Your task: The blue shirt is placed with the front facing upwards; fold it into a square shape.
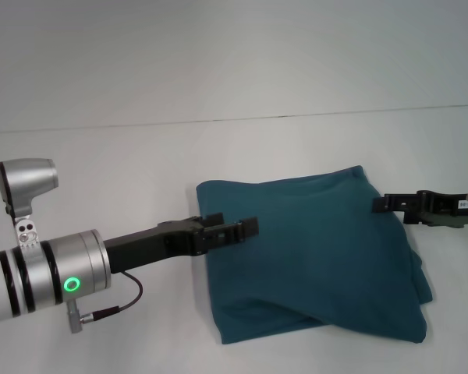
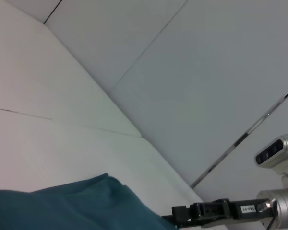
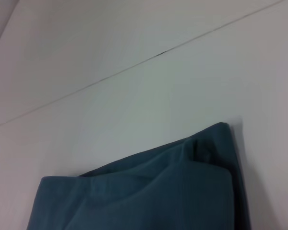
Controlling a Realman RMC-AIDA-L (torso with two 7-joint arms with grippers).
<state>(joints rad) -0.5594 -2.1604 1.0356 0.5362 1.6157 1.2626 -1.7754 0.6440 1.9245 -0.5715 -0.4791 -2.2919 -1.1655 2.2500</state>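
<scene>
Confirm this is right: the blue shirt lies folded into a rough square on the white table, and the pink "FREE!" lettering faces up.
Not quite. The blue shirt is folded roughly square on the white table, but the head view shows no lettering on top, only plain fabric.

White bench [image 1: 125, 164], matte, one thin dark seam [image 1: 296, 114] running straight across its far part. Beyond it, in the left wrist view, pale grey wall panels [image 2: 182, 72] split by narrow dark joints. Light even and soft; shadows faint.
</scene>
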